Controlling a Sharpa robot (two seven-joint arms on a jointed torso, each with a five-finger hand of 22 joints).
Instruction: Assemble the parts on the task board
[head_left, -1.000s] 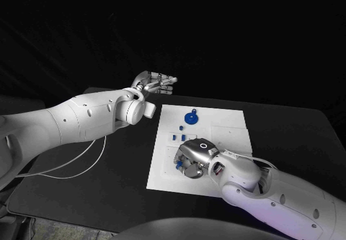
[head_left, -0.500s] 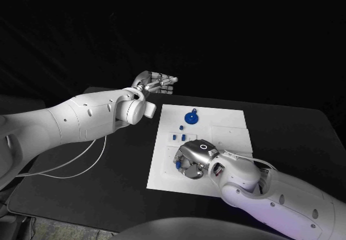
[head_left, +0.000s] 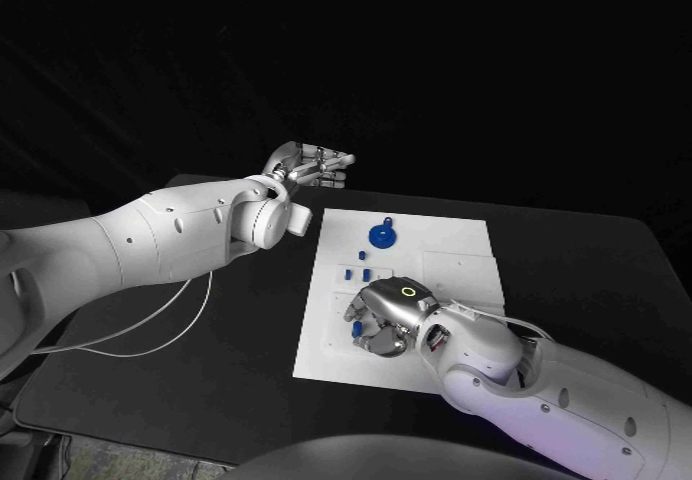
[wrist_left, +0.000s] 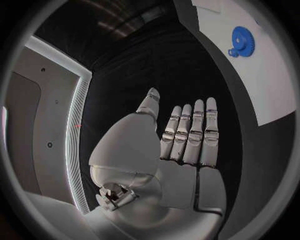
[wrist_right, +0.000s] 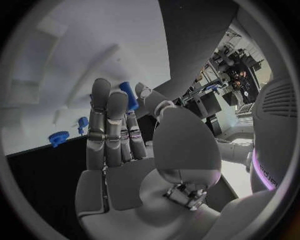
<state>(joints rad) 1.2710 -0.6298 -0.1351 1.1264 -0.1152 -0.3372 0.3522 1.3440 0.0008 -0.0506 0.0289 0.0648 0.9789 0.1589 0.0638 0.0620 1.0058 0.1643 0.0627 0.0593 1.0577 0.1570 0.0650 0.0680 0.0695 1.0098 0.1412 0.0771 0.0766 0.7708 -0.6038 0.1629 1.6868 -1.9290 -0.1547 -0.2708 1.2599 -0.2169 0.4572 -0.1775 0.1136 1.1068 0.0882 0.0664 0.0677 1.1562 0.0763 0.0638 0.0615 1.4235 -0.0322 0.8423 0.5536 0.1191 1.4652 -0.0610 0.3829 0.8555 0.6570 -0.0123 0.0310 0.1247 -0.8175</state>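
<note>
Head view: white board (head_left: 433, 262) mid-table.
L hand (head_left: 309, 165): off board, fingers straight, holds nothing.
R hand (head_left: 382, 318): over board, seems to pinch blue part (wrist_right: 127, 95).
Blue gear (head_left: 382, 236): on board.

Head camera looks steeply down on black table (head_left: 216, 370) and white board (head_left: 433, 250). Left wrist camera sits close behind left hand (wrist_left: 181, 145), facing board's far part. Right wrist camera, close behind right hand (wrist_right: 115, 135), looks sideways across board. All share blue gear (head_left: 382, 236).
</note>
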